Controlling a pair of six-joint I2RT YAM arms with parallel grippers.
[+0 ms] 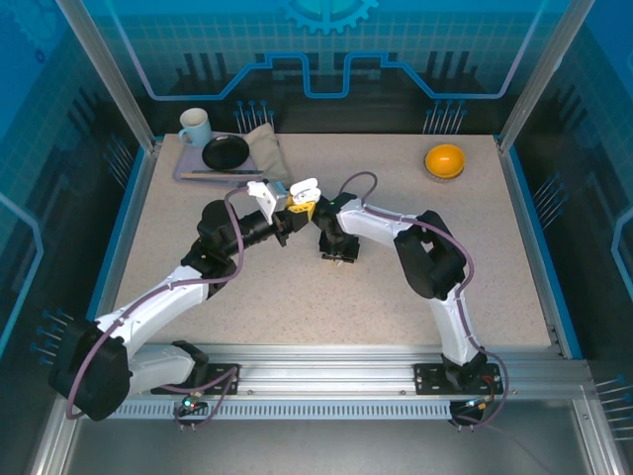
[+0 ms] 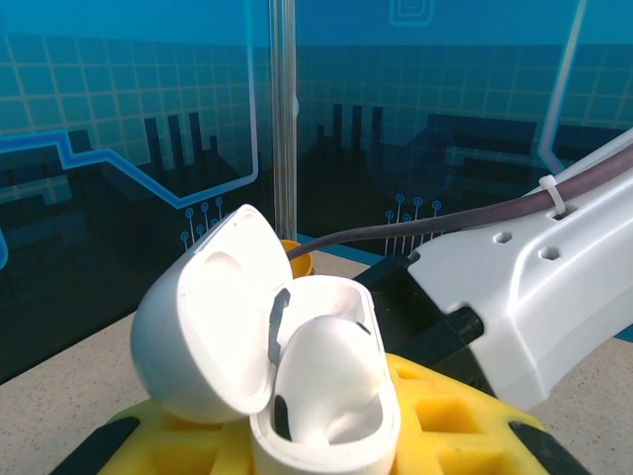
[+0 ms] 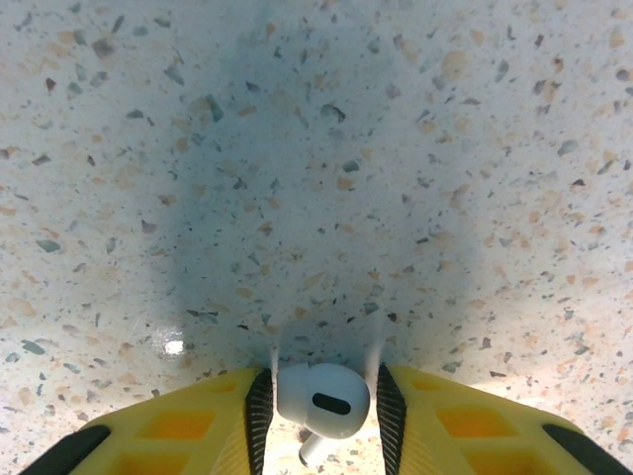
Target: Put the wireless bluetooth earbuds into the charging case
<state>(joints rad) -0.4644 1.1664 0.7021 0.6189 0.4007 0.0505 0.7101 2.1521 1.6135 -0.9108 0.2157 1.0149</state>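
Right gripper (image 3: 323,398) open around earbud (image 3: 318,394), left gripper (image 2: 321,447) gripping open case (image 2: 297,368) — right arm (image 2: 534,287) behind

White-shelled left arm (image 1: 158,299) and right arm (image 1: 378,224), black joints (image 1: 435,263), purple cables (image 2: 445,221), white zip tie (image 2: 556,195), yellow fingers (image 3: 475,426) with black pads (image 3: 389,401)

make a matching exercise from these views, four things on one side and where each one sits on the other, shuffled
Things
1. white earbud
2. charging case
3. mug
4. orange object

Places
A. far right part of the table
B. between the right gripper's open fingers
C. held in the left gripper, lid open
D. beside the black plate, far left of the table

Pairs: 1-B, 2-C, 3-D, 4-A
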